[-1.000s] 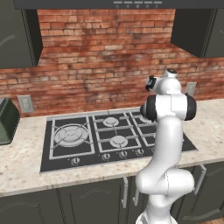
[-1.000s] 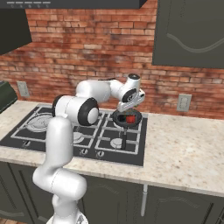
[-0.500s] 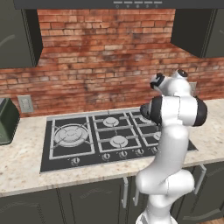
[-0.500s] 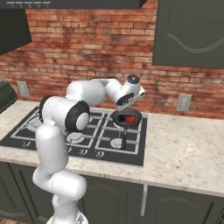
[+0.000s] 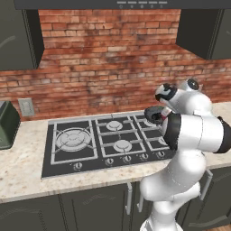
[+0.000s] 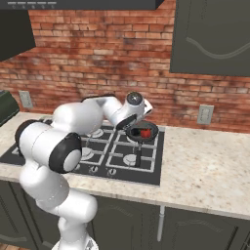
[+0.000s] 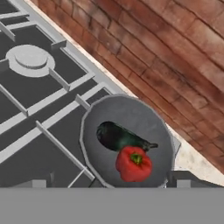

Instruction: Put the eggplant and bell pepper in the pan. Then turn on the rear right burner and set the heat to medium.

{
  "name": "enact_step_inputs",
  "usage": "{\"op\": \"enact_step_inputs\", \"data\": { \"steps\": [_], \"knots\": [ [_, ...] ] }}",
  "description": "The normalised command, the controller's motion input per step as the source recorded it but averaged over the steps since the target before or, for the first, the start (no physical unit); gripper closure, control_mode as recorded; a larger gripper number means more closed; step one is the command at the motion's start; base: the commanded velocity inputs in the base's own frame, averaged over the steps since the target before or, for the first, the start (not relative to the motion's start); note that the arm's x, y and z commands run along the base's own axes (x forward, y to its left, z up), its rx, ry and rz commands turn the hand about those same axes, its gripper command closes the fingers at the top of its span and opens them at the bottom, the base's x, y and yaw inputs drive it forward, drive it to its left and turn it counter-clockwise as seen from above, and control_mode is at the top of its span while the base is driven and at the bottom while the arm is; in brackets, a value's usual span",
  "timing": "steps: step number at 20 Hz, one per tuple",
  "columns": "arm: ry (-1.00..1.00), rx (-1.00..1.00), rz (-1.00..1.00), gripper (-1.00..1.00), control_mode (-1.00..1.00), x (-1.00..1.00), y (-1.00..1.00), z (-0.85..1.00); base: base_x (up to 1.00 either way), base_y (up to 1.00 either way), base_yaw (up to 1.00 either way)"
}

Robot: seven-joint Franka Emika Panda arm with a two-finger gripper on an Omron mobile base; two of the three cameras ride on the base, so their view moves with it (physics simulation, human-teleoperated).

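The pan [image 7: 131, 114] sits at the stove's rear right, its long black handle [image 6: 137, 157] pointing toward the counter's front. Inside it the near-black eggplant [image 7: 114, 136] lies beside the red bell pepper [image 7: 133, 163], and the two touch. The pepper [image 6: 145, 132] also shows as a red spot in the pan [image 6: 151, 128] in the right base view. My gripper [image 7: 111, 183] hovers just above the pan's near rim, open, its fingertips [image 7: 187, 177] far apart with nothing between them. From the right base the gripper [image 6: 131, 122] hangs at the pan's left edge. The pan hides the rear right burner.
The black cooktop [image 5: 72, 158] has a large multi-ringed burner [image 5: 73, 139] at its left and a row of knobs [image 5: 127, 159] along its front edge. A small burner cap [image 7: 29, 58] lies left of the pan. The brick wall [image 7: 175, 52] stands close behind. A green appliance [image 5: 6, 126] sits at the far left.
The arm's elbow and forearm have swung round while the hand stays over the pan, shifting slightly. The eggplant and pepper lie still in the pan.
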Motion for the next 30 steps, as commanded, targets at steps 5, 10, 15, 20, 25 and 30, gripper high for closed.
{"op": "enact_step_inputs", "data": {
  "steps": [5,10,15,20,25,30],
  "knots": [
    [0.26,-0.02,-0.12,-1.0,-1.0,-0.11,0.24,0.76,0.0,0.0,0.0],
    [0.07,0.04,-0.29,-1.0,-1.0,-0.47,0.03,0.63,0.0,0.0,0.0],
    [0.0,0.02,-0.28,-1.0,-1.0,-0.7,0.08,0.24,0.0,0.0,0.0],
    [-0.06,0.0,-0.05,-1.0,-1.0,-0.96,0.28,0.0,0.0,0.0,0.0],
    [-0.15,0.0,0.0,-1.0,-1.0,-0.88,0.34,0.0,0.0,0.0,0.0],
    [0.06,0.0,0.0,-1.0,-1.0,-0.6,0.23,0.0,0.0,0.0,0.0]
  ]
}}
